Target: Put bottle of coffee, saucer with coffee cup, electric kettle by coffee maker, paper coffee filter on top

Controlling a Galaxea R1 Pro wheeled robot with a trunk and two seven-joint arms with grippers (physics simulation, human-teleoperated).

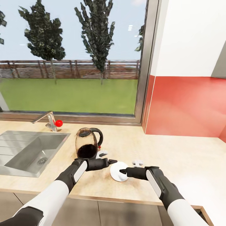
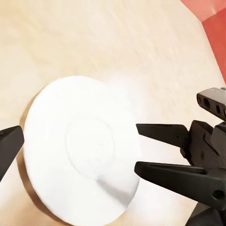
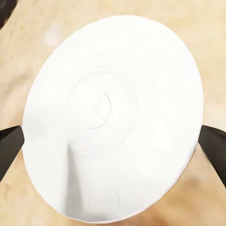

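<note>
Both pincers wide apart over saucer [image 1: 119, 171] on kitchen countertop [image 1: 175, 150], touching nothing.

On the countertop [image 1: 175, 147] stand 1 kettle [image 1: 87, 142] and 1 saucer [image 1: 117, 173]. There is 1 sink [image 1: 28, 150] with 1 tap [image 1: 47, 119] and 1 red knob [image 1: 58, 123]. 2 grippers, left [image 1: 110, 162] and right [image 1: 123, 171], 1 window [image 1: 72, 56]
</note>
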